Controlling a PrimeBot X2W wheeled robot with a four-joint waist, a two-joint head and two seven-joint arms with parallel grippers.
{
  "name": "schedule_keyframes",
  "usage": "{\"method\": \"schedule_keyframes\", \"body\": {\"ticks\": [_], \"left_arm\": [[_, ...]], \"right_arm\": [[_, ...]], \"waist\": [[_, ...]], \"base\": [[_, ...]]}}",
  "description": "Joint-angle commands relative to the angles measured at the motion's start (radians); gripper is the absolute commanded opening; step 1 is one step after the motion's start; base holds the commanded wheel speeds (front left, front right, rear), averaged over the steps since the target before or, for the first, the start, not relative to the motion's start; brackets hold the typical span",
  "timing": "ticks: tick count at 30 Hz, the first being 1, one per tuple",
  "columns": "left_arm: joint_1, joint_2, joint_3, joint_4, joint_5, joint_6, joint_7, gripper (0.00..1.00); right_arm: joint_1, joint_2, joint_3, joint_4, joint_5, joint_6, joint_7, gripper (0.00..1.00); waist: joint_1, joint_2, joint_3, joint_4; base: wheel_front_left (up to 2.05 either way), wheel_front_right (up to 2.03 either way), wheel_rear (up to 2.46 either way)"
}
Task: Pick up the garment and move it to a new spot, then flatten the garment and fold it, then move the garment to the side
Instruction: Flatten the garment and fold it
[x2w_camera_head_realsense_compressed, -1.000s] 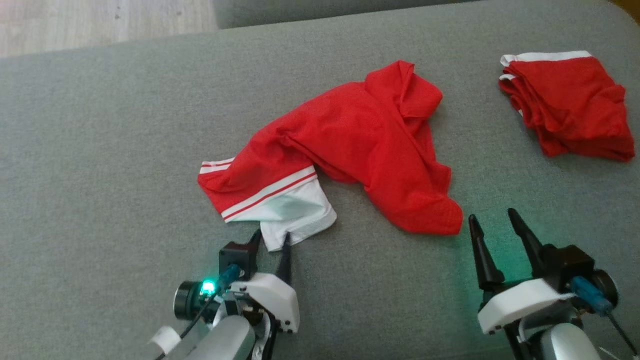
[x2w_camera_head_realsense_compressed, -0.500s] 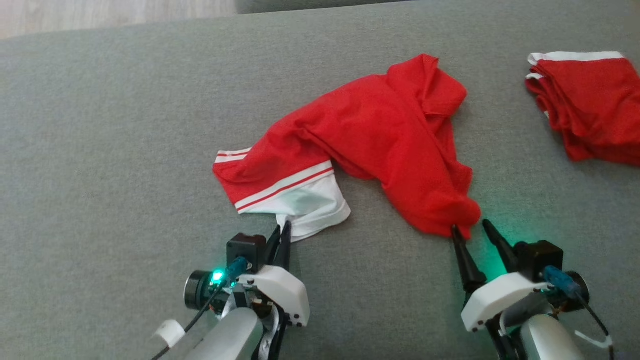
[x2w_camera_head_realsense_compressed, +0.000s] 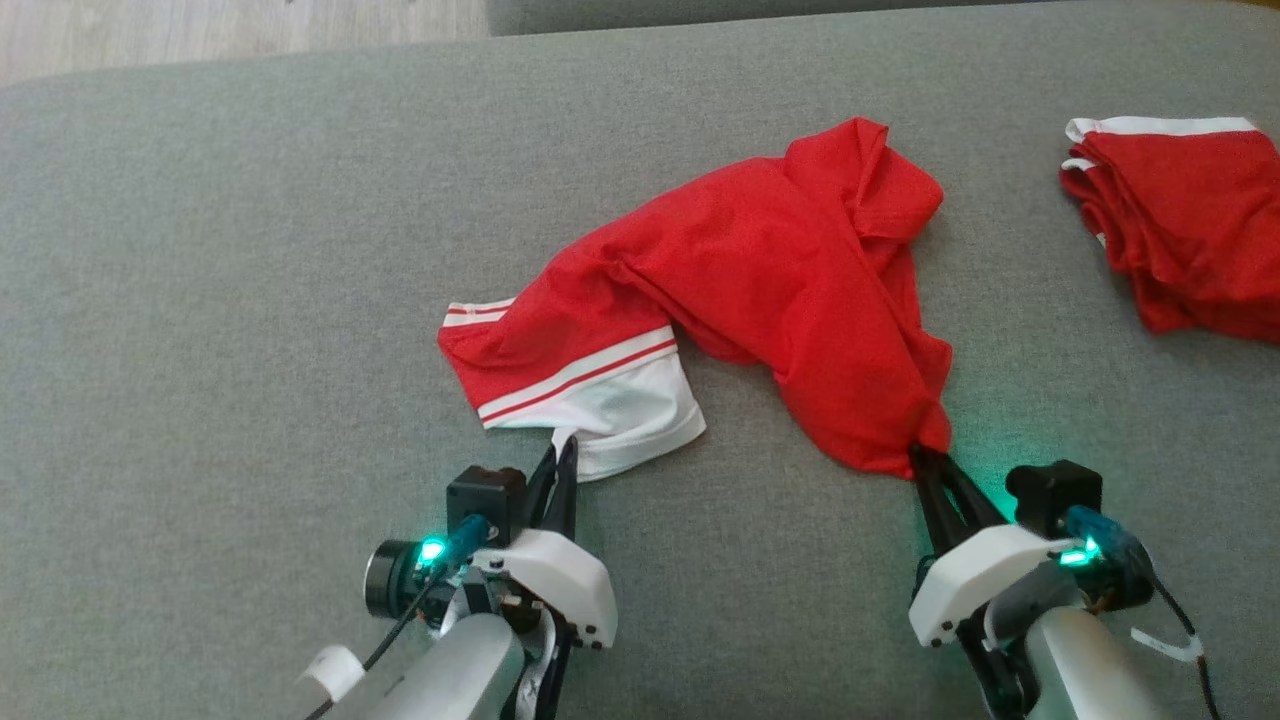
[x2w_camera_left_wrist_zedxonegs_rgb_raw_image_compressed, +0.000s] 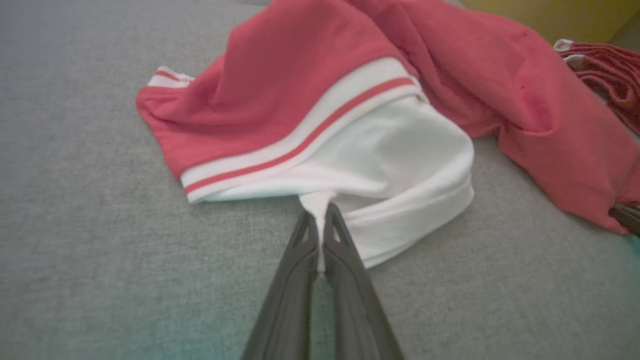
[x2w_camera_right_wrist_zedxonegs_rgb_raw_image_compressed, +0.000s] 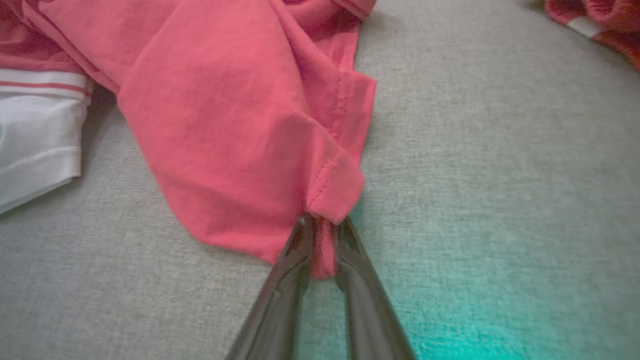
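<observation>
Red mesh cloth with a white, red-striped band is your garment (x2w_camera_head_realsense_compressed: 760, 290). It lies crumpled across the middle of the head view, running from the white band at centre left up to a bunched peak at upper centre, then down to a red corner right of centre.

Your left gripper (x2w_camera_head_realsense_compressed: 560, 450), at the lower left, has its jaws pinched together on a tab of the white hem. The left wrist view shows that white fabric squeezed between the two dark fingers (x2w_camera_left_wrist_zedxonegs_rgb_raw_image_compressed: 295, 280). Your right gripper (x2w_camera_head_realsense_compressed: 925, 462), at the lower right, is closed narrowly on the stitched red corner, and the right wrist view shows a fold of red cloth caught between its jaws.

Both grips are at the garment's near edge, and the cloth rests on the grey cushion (x2w_camera_head_realsense_compressed: 200, 300). A folded pile (x2w_camera_head_realsense_compressed: 1190, 240) of similar red cloth lies well apart at the upper right edge. A strip of wooden floor (x2w_camera_head_realsense_compressed: 200, 30) shows at the upper left.

You appear to be in the first step: the garment is grasped but not yet lifted. The next move calls for raising both arms together, keeping them apart so the cloth hangs between them, and carrying it to a bare patch away from the folded pile. Both bites look small, so lift gently; the thin mesh may slip out.
</observation>
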Motion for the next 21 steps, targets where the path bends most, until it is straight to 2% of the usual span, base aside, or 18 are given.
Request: {"method": "schedule_keyframes", "body": {"ticks": [1, 2, 6, 11, 17, 18, 21], "left_arm": [[-0.011, 0.013, 0.033, -0.037, -0.005, 0.004, -0.019, 0.00], [-0.011, 0.014, 0.035, -0.043, -0.006, 0.003, -0.028, 0.00], [-0.010, 0.023, 0.048, -0.073, -0.011, 0.000, -0.064, 0.00], [-0.013, 0.049, 0.090, -0.165, -0.015, 0.005, -0.134, 0.00], [-0.024, 0.124, 0.137, -0.355, 0.006, 0.035, -0.147, 0.00], [-0.035, 0.158, 0.155, -0.433, 0.016, 0.046, -0.132, 0.00], [-0.063, 0.214, 0.183, -0.554, 0.036, 0.064, -0.096, 0.00]], "right_arm": [[-0.002, -0.003, 0.037, 0.014, 0.008, -0.001, 0.026, 0.04], [-0.003, -0.003, 0.042, 0.015, 0.016, -0.001, 0.025, 0.00], [-0.010, -0.003, 0.034, -0.016, 0.059, -0.001, -0.016, 0.00], [-0.022, -0.003, -0.021, -0.131, 0.076, -0.001, -0.073, 0.00], [-0.013, -0.003, -0.089, -0.360, 0.052, -0.001, -0.045, 0.00], [-0.011, -0.003, -0.109, -0.447, 0.042, -0.001, -0.018, 0.00], [-0.008, -0.003, -0.135, -0.580, 0.028, -0.001, 0.028, 0.00]], "waist": [[0.0000, 0.0000, -0.002, 0.000], [0.0000, 0.0000, -0.005, -0.001], [0.0000, 0.0000, -0.026, -0.001], [0.0000, 0.0000, -0.077, -0.001], [0.0000, 0.0000, -0.154, 0.004], [0.0000, 0.0000, -0.179, 0.006], [0.0000, 0.0000, -0.213, 0.009]], "base": [[0.00, 0.00, 0.00], [0.00, 0.00, 0.00], [0.00, 0.00, 0.00], [0.00, 0.00, 0.00], [0.00, 0.00, 0.00], [0.00, 0.00, 0.00], [0.00, 0.00, 0.00]]}}
